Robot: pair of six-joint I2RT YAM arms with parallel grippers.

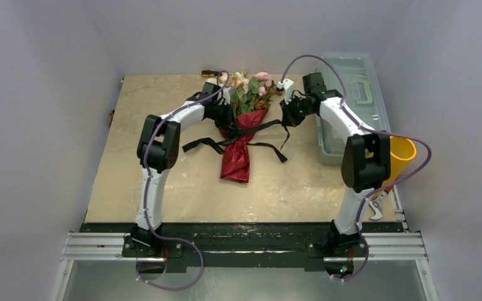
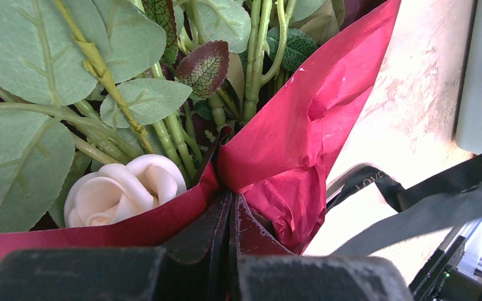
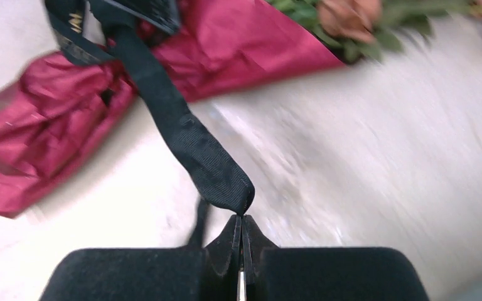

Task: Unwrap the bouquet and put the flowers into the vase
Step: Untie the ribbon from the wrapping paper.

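Overhead, the bouquet (image 1: pixel 241 125) is seen lying flat near the middle of the table (image 1: pixel 163 113), blooms toward the far wall. The flowers (image 1: pixel 251 88) are still wrapped in the dark red paper (image 1: pixel 237 160), and the black ribbon (image 1: pixel 204 144) is still knotted round the waist, its tails spread to both sides. The left gripper (image 1: pixel 224 111) is set against the left side of the wrap, the right gripper (image 1: pixel 287 119) just right of it. The vase (image 1: pixel 403 153) is found at the table's right edge, beside a clear plastic box (image 1: pixel 351 75) and partly hidden by the right arm; it is well apart from the bouquet.

From the left wrist, the fingers are seen pressed together, with the rim of the paper nipped between them. A cream rose (image 2: pixel 125 191), green stems and leaves are noted inside the wrap.

From the right wrist, the jaws are seen closed, the folded end of one ribbon tail clamped at their tips. That tail is held off the table and runs back to the wrap. This view is blurred.
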